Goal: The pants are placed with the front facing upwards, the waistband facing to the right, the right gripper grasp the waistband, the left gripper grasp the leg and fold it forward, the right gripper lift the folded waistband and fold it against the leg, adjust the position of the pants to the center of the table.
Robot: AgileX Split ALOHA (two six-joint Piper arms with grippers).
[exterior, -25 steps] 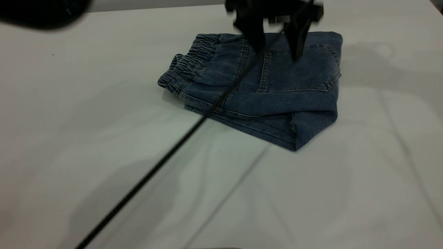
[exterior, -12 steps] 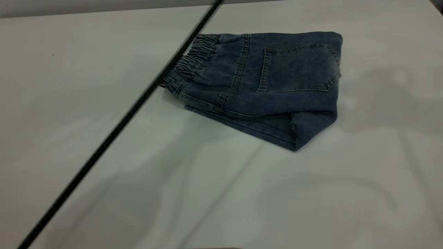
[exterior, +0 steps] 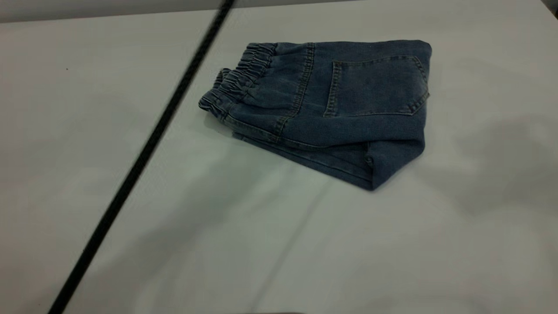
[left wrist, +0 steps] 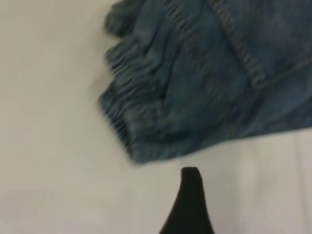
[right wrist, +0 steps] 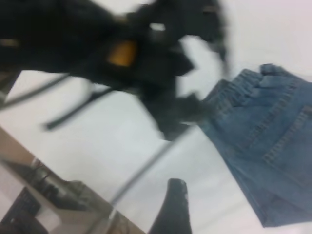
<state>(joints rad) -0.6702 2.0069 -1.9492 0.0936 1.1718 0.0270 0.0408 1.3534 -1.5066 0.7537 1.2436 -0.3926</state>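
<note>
Pants (exterior: 331, 109) lie folded into a compact bundle on the far right part of the table (exterior: 261, 244), patch pocket (exterior: 375, 87) up and waistband (exterior: 237, 80) pointing left, with nothing gripping them. Nearest the exterior camera, a thin black cable (exterior: 144, 152) slants across the left of the table. It could snag the ruffled waistband if an arm swings over the bundle, dragging the fold open. Any push toward the centre also risks sliding the top layer off the lower one, since the folded layers sit loose. The left gripper (left wrist: 190, 204) shows only one dark finger, just clear of the waistband; it is open. The right gripper (right wrist: 170, 209) likewise shows a single finger, state unclear. Beyond it the other arm is a motion-smeared blur.
</note>
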